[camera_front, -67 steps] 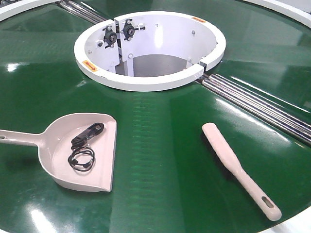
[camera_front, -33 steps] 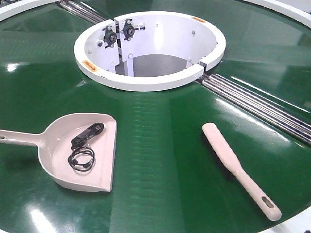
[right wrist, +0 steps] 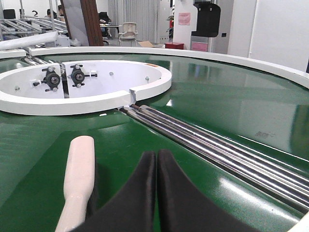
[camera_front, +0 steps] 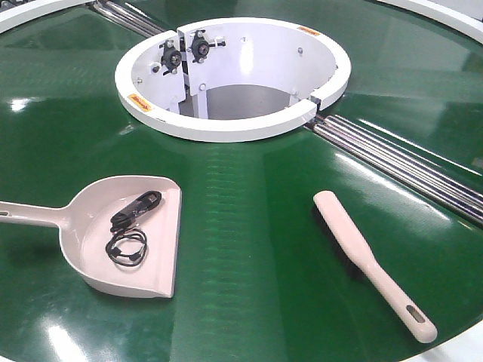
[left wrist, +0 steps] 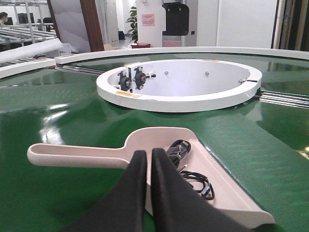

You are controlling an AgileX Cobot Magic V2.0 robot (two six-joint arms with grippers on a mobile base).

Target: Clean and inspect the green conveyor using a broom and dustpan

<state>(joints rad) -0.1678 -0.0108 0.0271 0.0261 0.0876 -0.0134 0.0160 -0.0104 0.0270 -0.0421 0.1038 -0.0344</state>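
Both our grippers, left (left wrist: 148, 157) and right (right wrist: 156, 158), are pinched empty; dustpan (camera_front: 121, 234) and broom (camera_front: 370, 260) lie apart, one per arm.

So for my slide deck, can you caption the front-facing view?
Dustpan holding black cables and broom lying apart on the green conveyor.

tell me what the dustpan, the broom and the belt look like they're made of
Dustpan: likely moulded plastic, pale beige, smooth with a soft sheen.
Broom: apparently the same beige plastic, one-piece with a slotted handle end.
Green conveyor: probably rubbery or PVC belting, glossy, mirroring the ceiling lights.
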